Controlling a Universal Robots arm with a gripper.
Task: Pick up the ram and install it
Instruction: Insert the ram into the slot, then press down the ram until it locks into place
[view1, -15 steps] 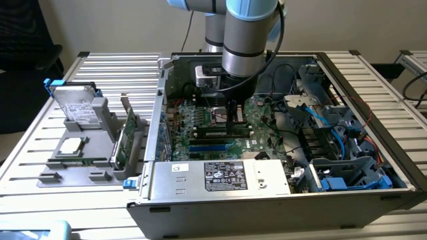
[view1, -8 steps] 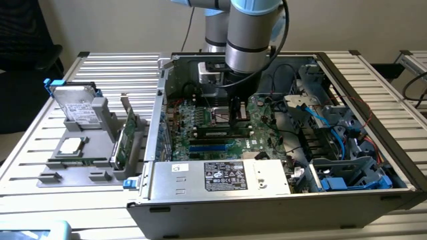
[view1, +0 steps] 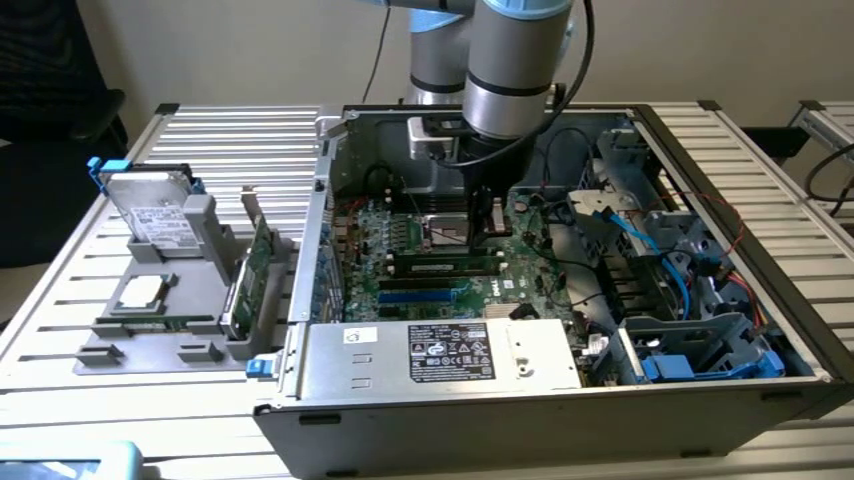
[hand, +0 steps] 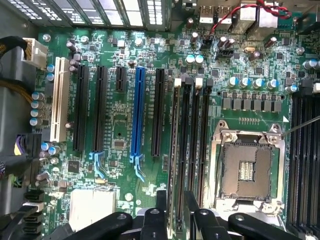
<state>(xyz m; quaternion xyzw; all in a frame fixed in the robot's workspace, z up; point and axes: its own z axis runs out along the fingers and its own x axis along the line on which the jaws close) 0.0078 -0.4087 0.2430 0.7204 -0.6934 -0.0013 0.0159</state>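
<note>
Exterior view: the open computer case (view1: 561, 400) lies on the slatted desk (view1: 54, 290), and the arm (view1: 514, 70) reaches straight down into it over the motherboard (view1: 367, 250). The step in hand looks like seating the stick in its slot. To do it well, I judge, the push should run straight down the line of the slot. The board edge should be parallel to the slot walls and the load even, so that neither end rides up. Any tilt toward the CPU socket (view1: 447, 232) or the blue slots (view1: 420, 295) would risk jamming the contacts. The cables (view1: 627, 225) at the exterior view's right lie near the arm and are best left undisturbed.

The ram (view1: 447, 268) stands on its long edge along 1 of the black memory slots (hand: 188, 140), between the CPU socket and the blue slots, with its chips facing the camera. Whether it is fully home I cannot tell. The end effector (view1: 485, 238) is at the ram's end toward the exterior view's right, just above and behind its top edge, touching or nearly so. It is partly spread, not pinching the ram.
</note>
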